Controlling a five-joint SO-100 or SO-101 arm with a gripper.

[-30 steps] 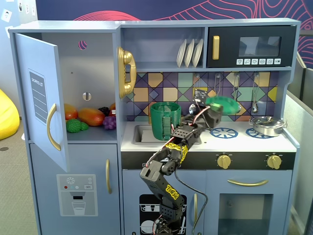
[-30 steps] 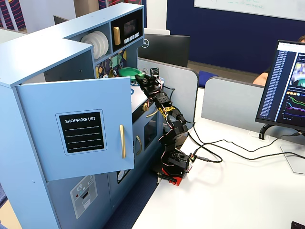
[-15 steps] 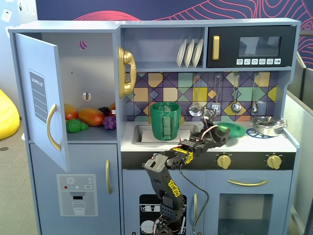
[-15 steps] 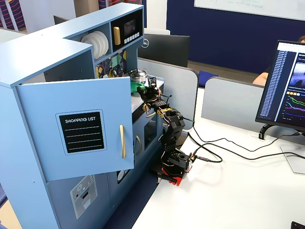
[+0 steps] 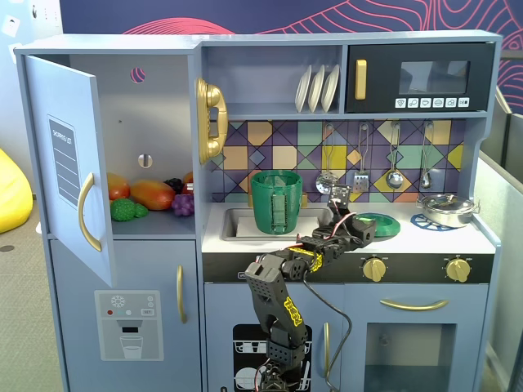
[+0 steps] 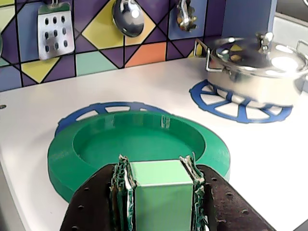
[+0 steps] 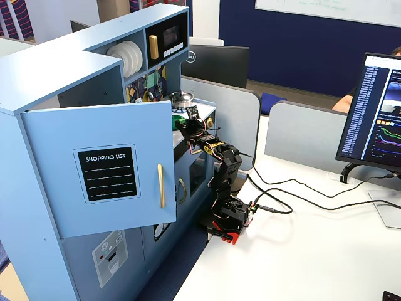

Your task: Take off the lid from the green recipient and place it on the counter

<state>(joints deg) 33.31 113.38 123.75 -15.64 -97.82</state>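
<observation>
Setting: a toy kitchen stands against an office desk; its white worktop [image 5: 458, 235] carries a sink and two blue printed burner rings.
Backsplash: coloured geometric tiles with hanging utensils, including a slotted spatula [image 6: 55, 30] and a spoon [image 6: 128, 17].
Cupboard door: the left door [image 5: 69, 171] stands open; toy fruit [image 5: 151, 194] lies on the shelf behind it.
Arm: the black arm [image 5: 282, 286] rises from the desk in front of the kitchen and reaches over the front edge of the worktop.
End effector: in the wrist view the end effector [image 6: 156, 190] is pinching the light-green strap handle of the lid; one finger [image 6: 120, 192] presses each side of the strap.
Lid: the lid [image 6: 67, 156] lies right way up, handle on top, flat on the worktop over the nearer burner ring [image 6: 103, 108]; in a fixed view it sits just right of the sink [image 5: 377, 224].
Green recipient: the green recipient [image 5: 276, 200] stands upright and uncovered at the sink [image 5: 237, 222], well apart from the lid, its ribbed handle facing the front.
Silver pan: the lidded metal pan [image 6: 257, 70] rests on the far burner ring [image 6: 240, 108], near the lid but not touching it.
</observation>
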